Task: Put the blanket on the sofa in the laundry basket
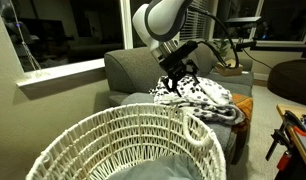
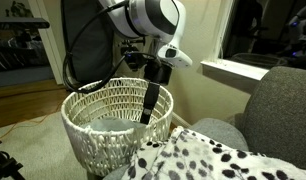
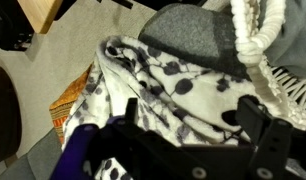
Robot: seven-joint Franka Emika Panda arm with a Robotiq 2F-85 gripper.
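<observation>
The white blanket [image 1: 203, 95] with black spots lies bunched on the seat of the grey sofa [image 1: 128, 65]. My gripper [image 1: 176, 80] hangs just above the blanket's near edge, open, with nothing between its fingers. In the wrist view the blanket [image 3: 183, 80] fills the space under the gripper [image 3: 191, 120], with one dark finger on each side of it. The woven white laundry basket [image 1: 103, 140] stands on the floor beside the sofa's end. In an exterior view the gripper [image 2: 148, 112] shows in front of the basket [image 2: 103, 110], and the blanket [image 2: 228, 155] lies at the lower right.
A dark round pouffe [image 1: 293, 75] stands past the sofa's far end. A window sill [image 1: 63, 72] runs behind the basket. Orange patterned fabric [image 3: 71, 105] and a wooden board [image 3: 43, 15] lie beyond the sofa cushion [image 3: 193, 30]. The basket's braided rim [image 3: 258, 30] is close by.
</observation>
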